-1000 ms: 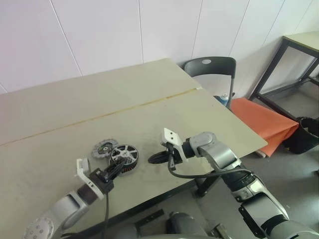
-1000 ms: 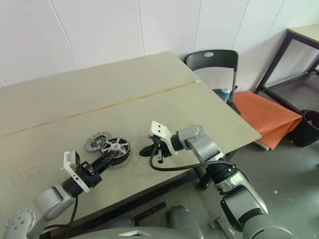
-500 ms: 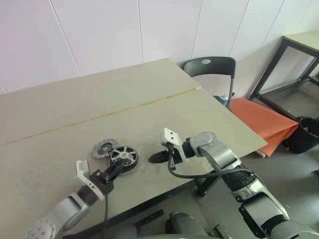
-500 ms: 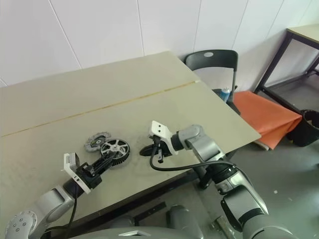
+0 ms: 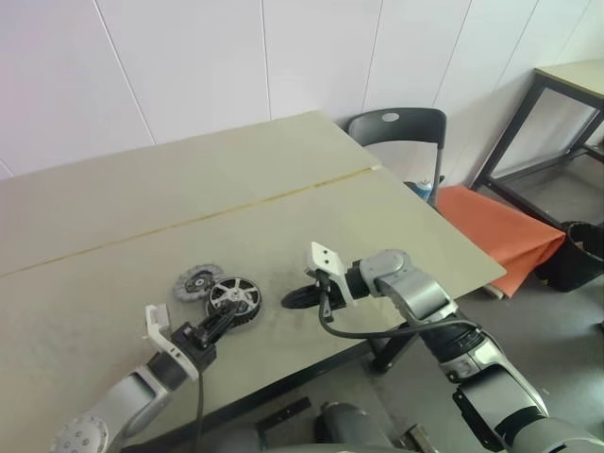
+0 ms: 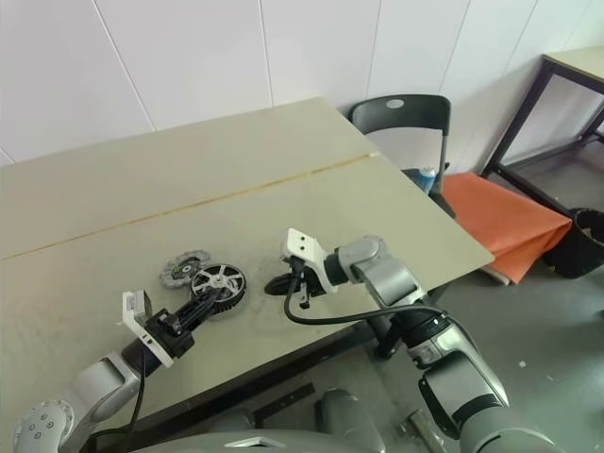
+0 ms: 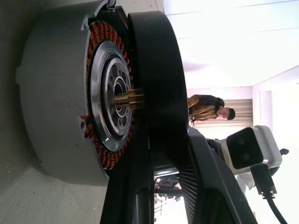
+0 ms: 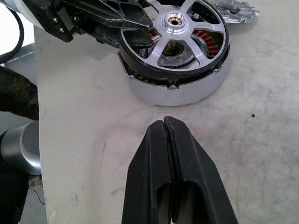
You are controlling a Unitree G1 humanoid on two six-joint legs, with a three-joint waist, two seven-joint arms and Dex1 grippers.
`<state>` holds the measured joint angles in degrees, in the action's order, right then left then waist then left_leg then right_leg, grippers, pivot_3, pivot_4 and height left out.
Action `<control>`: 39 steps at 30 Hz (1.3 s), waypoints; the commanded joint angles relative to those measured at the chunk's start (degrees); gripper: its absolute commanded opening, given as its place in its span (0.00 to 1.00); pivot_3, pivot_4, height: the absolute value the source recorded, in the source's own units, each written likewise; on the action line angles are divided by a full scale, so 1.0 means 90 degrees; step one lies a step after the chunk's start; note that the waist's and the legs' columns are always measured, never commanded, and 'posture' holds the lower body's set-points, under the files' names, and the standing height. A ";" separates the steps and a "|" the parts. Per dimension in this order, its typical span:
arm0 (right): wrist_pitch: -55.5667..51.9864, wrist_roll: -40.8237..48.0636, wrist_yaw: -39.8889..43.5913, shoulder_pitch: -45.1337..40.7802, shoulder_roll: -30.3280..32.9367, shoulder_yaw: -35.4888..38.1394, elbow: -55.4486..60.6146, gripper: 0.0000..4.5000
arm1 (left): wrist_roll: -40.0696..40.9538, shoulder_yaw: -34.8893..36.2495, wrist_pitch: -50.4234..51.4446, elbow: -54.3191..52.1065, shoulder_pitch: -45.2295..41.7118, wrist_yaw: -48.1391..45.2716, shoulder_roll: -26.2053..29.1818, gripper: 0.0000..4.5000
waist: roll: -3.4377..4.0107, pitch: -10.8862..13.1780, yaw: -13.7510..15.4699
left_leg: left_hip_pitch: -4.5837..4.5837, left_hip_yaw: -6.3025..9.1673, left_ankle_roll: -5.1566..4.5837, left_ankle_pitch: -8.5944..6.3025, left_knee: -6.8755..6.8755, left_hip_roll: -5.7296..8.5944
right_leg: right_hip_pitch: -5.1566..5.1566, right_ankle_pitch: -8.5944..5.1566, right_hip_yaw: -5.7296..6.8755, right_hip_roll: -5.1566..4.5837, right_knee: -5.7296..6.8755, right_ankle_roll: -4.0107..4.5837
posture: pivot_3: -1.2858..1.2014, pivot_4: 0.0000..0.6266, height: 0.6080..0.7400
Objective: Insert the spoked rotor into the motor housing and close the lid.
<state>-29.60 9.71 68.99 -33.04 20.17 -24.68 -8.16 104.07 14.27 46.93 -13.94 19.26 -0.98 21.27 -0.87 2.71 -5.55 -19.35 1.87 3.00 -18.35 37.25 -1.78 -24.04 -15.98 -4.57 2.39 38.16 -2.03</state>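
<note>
left gripper (image 5: pixel 219 327) lower left of frame, fingers clamped on spoked rotor (image 5: pixel 234 295) rim | rotor sat tilted, part-way into motor housing (image 8: pixel 176 88) on table (image 5: pixel 142 217) | right gripper (image 5: pixel 300 299) centre frame, fingers pressed together, empty

Bright, even daylight; soft small shadows on pale beige wooden table (image 5: pixel 283 217). Blown-out white background in left wrist view. Mild glare on silvery spoked rotor with dark rim (image 8: pixel 180 28). Near black fingers (image 8: pixel 161 163) slightly soft. Head views a bit soft, faint pink cast at left edge.
</note>
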 commanded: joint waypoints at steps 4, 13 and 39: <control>0.0104 0.0005 -0.0008 -0.0161 -0.0024 0.0012 0.0051 0.00 | -0.0191 0.0076 0.0061 0.0172 0.0176 0.0168 0.0083 0.51 | 0.0014 -0.0006 0.0022 | 0.0004 0.0001 0.0000 0.0000 0.0003 0.0001 | 0.0016 -0.0001 0.0000 -0.0002 0.0000 0.0000 | 0.52 0.00 1.00; 0.0215 -0.0034 -0.0011 -0.0219 -0.0062 -0.0017 -0.0112 0.00 | 0.0455 0.0260 0.0224 -0.0697 0.0265 0.0976 0.1129 0.86 | 0.0009 -0.0002 -0.0014 | 0.0124 0.0001 0.0000 0.0000 -0.0002 -0.0001 | 0.0115 -0.0020 -0.0002 0.0003 -0.0003 0.0024 | 0.52 0.00 1.00; 0.0218 -0.0132 -0.0041 -0.0229 -0.0181 -0.0078 -0.0202 0.00 | -0.5929 -0.0364 -0.1917 -0.1084 -0.1886 -0.3835 0.2256 0.45 | 0.0014 0.0024 0.0112 | 0.0060 -0.0019 0.0003 0.0000 -0.0019 0.0002 | 0.0057 -0.0003 -0.0011 -0.0006 -0.0020 -0.0001 | 0.52 0.00 1.00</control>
<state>-27.84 8.03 68.45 -33.77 18.99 -25.69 -11.36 52.57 12.21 31.69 -21.62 3.21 -33.36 42.01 -0.74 2.92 -4.54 -18.89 1.71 3.02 -18.35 37.08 -1.77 -23.58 -16.00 -4.67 2.34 37.98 -2.05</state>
